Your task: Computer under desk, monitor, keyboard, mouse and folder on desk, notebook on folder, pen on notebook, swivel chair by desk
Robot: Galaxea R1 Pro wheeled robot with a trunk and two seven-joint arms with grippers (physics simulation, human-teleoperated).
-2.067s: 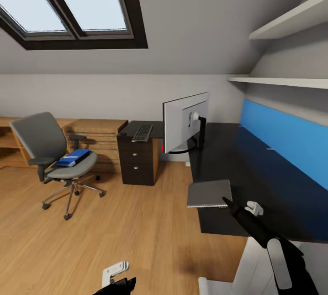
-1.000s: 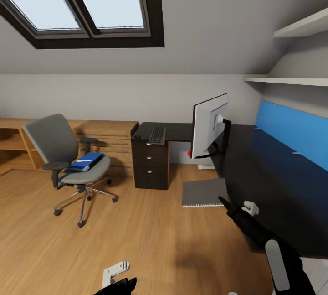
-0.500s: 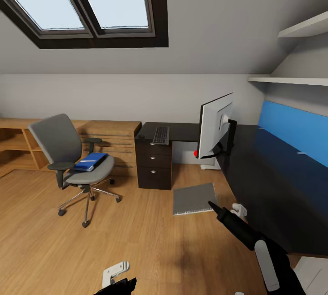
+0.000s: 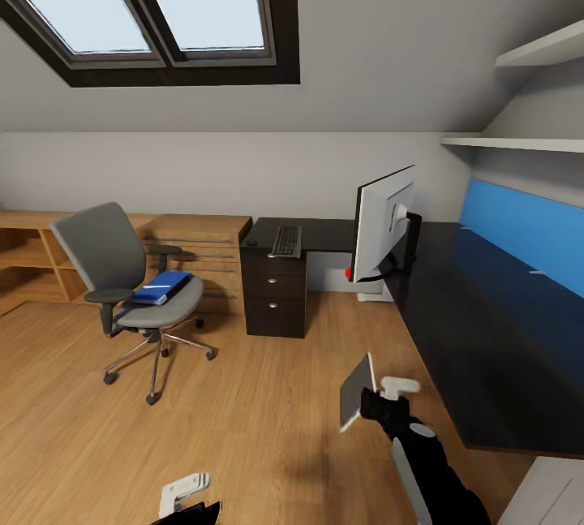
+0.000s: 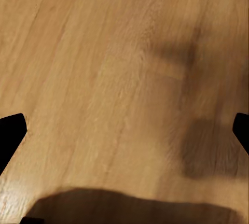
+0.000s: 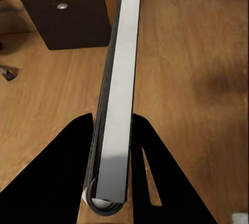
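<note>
My right gripper [image 4: 375, 405] is shut on a grey notebook [image 4: 355, 392], held on edge over the wood floor just off the desk's [image 4: 487, 330] front edge. In the right wrist view the notebook [image 6: 122, 99] runs edge-on between the black fingers [image 6: 72, 177]. The monitor [image 4: 381, 221] stands on the black desk with its pale back toward me. The keyboard [image 4: 286, 240] lies on the desk's far end above the drawers. The swivel chair [image 4: 113, 265] stands at the left with the blue folder [image 4: 162, 287] on its seat. My left gripper [image 5: 124, 130] hangs open over bare floor. The pen lies on the folder; the computer is out of view.
A dark drawer unit [image 4: 276, 294] stands under the desk's far end. Low oak shelving [image 4: 195, 245] runs along the back wall behind the chair. White wall shelves [image 4: 519, 144] hang above the blue back panel [image 4: 527, 237]. Wood floor [image 4: 243, 411] lies open between me and the chair.
The view swung left earlier, then held still. My right arm drew back and down from the desk edge, turning the notebook from flat to on edge. The left gripper sank slightly.
</note>
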